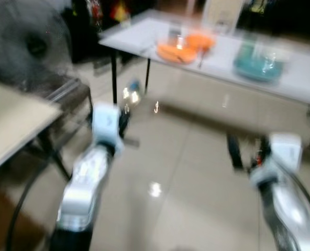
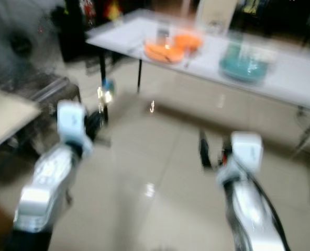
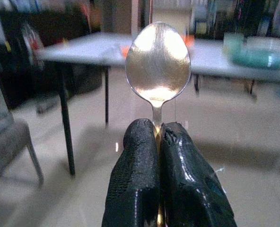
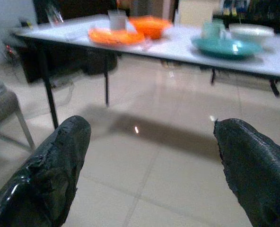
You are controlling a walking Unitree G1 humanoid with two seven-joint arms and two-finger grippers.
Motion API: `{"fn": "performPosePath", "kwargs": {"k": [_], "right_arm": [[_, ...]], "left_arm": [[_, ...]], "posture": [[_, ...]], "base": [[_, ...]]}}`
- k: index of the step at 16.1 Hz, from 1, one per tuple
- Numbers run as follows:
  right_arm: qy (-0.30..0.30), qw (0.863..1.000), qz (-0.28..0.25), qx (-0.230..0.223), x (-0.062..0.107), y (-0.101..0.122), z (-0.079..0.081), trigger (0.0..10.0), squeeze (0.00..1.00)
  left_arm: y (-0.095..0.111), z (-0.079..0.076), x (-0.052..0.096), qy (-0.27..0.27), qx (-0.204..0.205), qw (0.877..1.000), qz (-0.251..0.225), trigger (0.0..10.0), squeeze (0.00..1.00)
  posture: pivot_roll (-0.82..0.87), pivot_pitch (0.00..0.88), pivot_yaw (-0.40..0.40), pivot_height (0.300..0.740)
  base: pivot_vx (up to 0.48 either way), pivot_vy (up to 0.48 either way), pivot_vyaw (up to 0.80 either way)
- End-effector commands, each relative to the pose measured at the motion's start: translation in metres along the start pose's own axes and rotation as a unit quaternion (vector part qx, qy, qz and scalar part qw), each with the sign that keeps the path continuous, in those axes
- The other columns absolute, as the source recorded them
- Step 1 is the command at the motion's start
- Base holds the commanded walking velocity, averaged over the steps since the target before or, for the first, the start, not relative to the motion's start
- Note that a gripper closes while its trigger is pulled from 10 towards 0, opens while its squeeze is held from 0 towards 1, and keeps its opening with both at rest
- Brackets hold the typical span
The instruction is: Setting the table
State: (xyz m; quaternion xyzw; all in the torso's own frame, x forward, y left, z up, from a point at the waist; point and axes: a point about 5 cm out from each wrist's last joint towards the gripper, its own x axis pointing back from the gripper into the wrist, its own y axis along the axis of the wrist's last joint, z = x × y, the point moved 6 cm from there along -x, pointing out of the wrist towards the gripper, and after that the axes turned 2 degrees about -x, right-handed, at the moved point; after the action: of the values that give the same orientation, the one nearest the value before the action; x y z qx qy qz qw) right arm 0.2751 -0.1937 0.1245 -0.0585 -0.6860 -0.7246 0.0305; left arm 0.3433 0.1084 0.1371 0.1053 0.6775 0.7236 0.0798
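Glossy beige floor tiles (image 1: 197, 172) run under one long grey table (image 4: 187, 47) ahead of me; the head views are blurred.

Left gripper (image 3: 158, 130): I read both fingers pressed together on the handle of one spoon (image 3: 158, 61), bowl upright just past the fingertips. In the head view the left gripper (image 1: 124, 121) sits high over the floor, well short of the table.

Right gripper (image 4: 149, 142): the fingers (image 4: 59, 156) stand wide apart with nothing between them, pointed toward the table. In the head view it hangs over the floor at (image 2: 205, 151).

Item count on the table:
1. One orange plate (image 4: 114, 36), toward the left end.
2. One orange bowl (image 4: 151, 25), just behind that plate. I cannot tell its contents.
3. One grey cup (image 4: 117, 20), beside the orange plate.
4. One teal plate (image 4: 225, 47), further right, well apart from the orange set.
5. One teal cup (image 4: 211, 30), at the back edge of the teal plate.
6. One pale bowl (image 4: 251, 33), beside the teal plate. I cannot tell its contents.

One light tabletop (image 1: 11, 125) lies at my left. One grey chair (image 3: 7, 142) stands near the table's left leg.
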Motion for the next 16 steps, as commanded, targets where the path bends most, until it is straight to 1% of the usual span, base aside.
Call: {"fn": "performPosePath", "kwargs": {"k": [1, 7, 13, 16], "right_arm": [[0.001, 1.000, -0.007, 0.002, -0.0006, 0.0049, 0.0019, 10.0, 0.00], [-0.006, 1.000, -0.010, 0.002, 0.0013, 0.0057, -0.0005, 10.0, 0.00], [-0.008, 1.000, -0.011, 0.001, 0.0017, 0.0061, -0.0010, 10.0, 0.00], [-0.005, 1.000, -0.015, 0.006, 0.0017, 0.0085, -0.0007, 10.0, 0.00]], "left_arm": [[0.0142, 0.0027, -0.0012, -0.002, -0.003, 1.000, -0.023, 10.0, 0.00], [0.0163, -0.0043, -0.0036, -0.025, 0.005, 0.999, -0.025, 10.0, 0.00], [0.0159, -0.0053, -0.0039, -0.027, 0.006, 0.999, -0.024, 10.0, 0.00], [0.0157, -0.0058, -0.0054, -0.029, 0.009, 0.999, -0.024, 10.0, 0.00]], "posture": [[-0.03, 0.000, -0.049, 0.740], [-0.04, 0.000, -0.036, 0.740], [-0.04, 0.000, -0.034, 0.740], [-0.05, 0.000, -0.030, 0.740]], "base": [[0.000, 0.000, -0.80], [0.281, 0.000, -0.80], [0.315, 0.000, -0.80], [0.347, 0.000, 0.00]]}}
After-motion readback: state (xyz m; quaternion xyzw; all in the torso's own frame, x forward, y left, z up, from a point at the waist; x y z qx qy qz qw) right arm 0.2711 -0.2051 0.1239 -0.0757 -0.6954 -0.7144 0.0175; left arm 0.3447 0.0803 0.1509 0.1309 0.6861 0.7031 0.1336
